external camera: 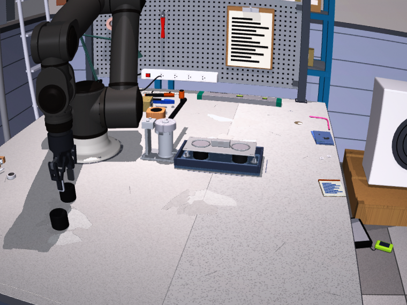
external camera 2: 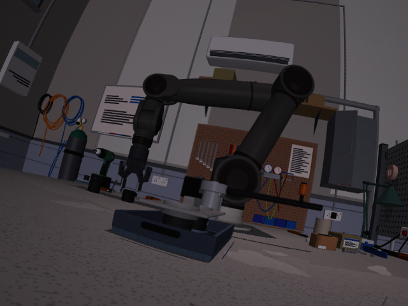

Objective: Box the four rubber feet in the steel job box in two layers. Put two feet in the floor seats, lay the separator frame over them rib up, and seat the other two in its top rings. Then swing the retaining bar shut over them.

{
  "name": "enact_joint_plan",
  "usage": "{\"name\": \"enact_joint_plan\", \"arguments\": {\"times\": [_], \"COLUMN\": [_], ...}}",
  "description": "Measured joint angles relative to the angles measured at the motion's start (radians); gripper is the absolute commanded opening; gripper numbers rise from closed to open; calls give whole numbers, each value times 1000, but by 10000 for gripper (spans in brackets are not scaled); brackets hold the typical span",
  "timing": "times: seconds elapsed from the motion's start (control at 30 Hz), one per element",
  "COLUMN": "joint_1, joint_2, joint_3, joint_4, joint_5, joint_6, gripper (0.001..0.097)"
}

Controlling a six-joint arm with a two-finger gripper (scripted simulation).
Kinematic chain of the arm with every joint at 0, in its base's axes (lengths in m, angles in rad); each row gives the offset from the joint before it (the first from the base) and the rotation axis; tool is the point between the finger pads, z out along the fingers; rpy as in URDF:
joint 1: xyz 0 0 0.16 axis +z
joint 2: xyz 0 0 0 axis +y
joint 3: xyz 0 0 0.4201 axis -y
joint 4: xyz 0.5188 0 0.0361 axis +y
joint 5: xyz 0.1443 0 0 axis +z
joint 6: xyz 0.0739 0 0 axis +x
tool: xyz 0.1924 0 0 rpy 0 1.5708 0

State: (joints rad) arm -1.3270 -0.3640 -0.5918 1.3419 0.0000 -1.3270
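My gripper (external camera: 62,180) (external camera 2: 133,183) is open and empty, pointing down just above a black rubber foot (external camera: 67,192) (external camera 2: 129,195) on the left of the bench. A second black foot (external camera: 59,219) (external camera 2: 94,187) stands a little nearer the front edge, apart from the first. The dark blue job box (external camera: 219,158) (external camera 2: 171,230) sits mid-bench. The grey separator frame (external camera: 219,145) lies over it, rib up, its two top rings empty. Two black feet (external camera: 200,155) (external camera: 239,159) show beneath the frame. The retaining bar (external camera: 177,107) is swung away behind its grey post (external camera: 165,138).
The bench's left edge is close to my gripper, with a small ring (external camera: 11,175) near it. The arm's base (external camera: 93,144) stands behind. An orange block (external camera: 157,112) and hand tools lie by the post. A level (external camera: 239,98) rests along the back.
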Motion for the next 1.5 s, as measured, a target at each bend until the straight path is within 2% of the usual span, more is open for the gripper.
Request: {"name": "enact_joint_plan", "arguments": {"times": [0.63,1.5], "joint_1": [0,0], "joint_2": [7,6], "joint_3": [-22,-22], "joint_4": [-28,-28], "joint_5": [0,0], "joint_6": [0,0], "gripper": [700,180]}}
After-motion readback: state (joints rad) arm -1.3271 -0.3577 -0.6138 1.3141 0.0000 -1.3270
